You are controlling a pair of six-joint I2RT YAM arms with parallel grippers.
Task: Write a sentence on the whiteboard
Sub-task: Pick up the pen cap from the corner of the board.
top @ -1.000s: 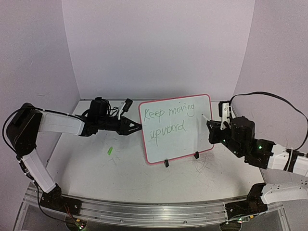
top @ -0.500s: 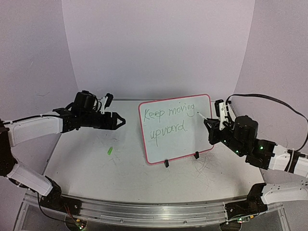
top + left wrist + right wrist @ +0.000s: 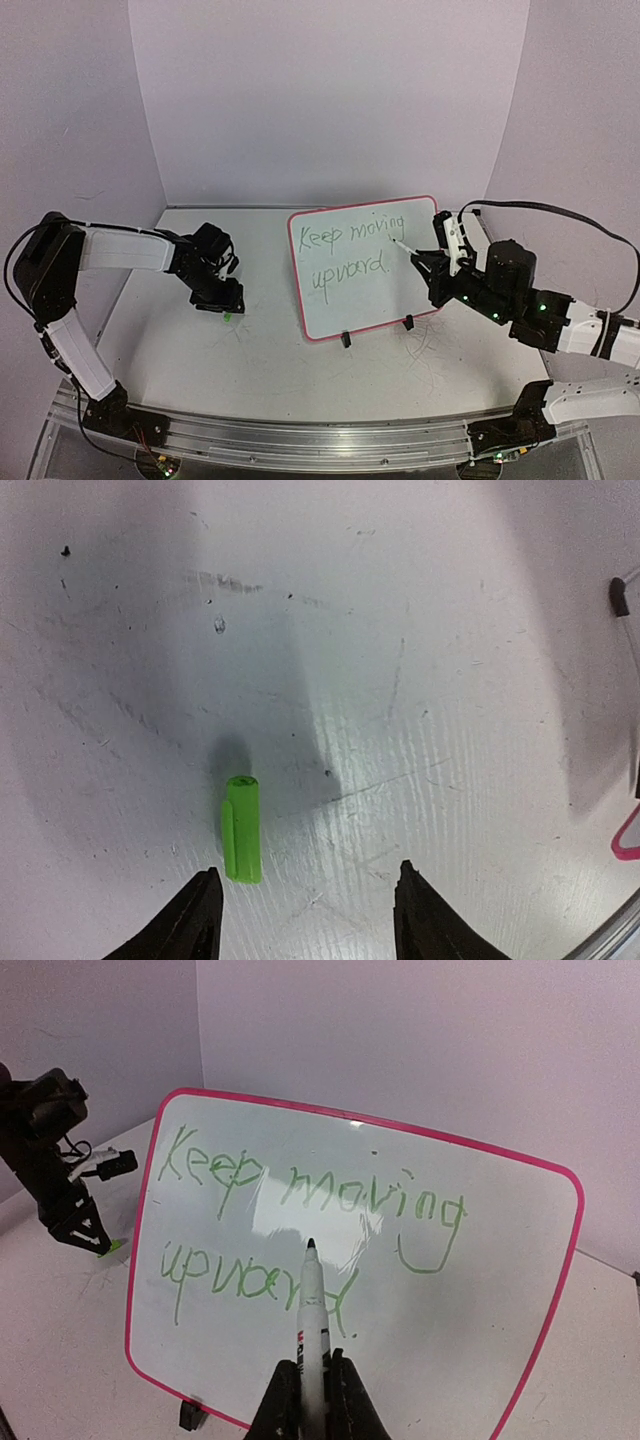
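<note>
At the middle of the scuffed white surface stands the small white glossy whiteboard with its thin pink-red frame, upright on two black feet and leaning slightly back. Across it runs the thin dark-green handwritten sentence, "Keep moving upward", in two slanted lines. The right end effector is clamped on a white marker pen with a dark tip. The tip points at the board face just below the end of "moving"; whether it touches cannot be told. To the left of the board, the left end effector points down at the surface with its fingers spread wide. A short bright-green plastic pen cap lies flat just inside its left finger.
</note>
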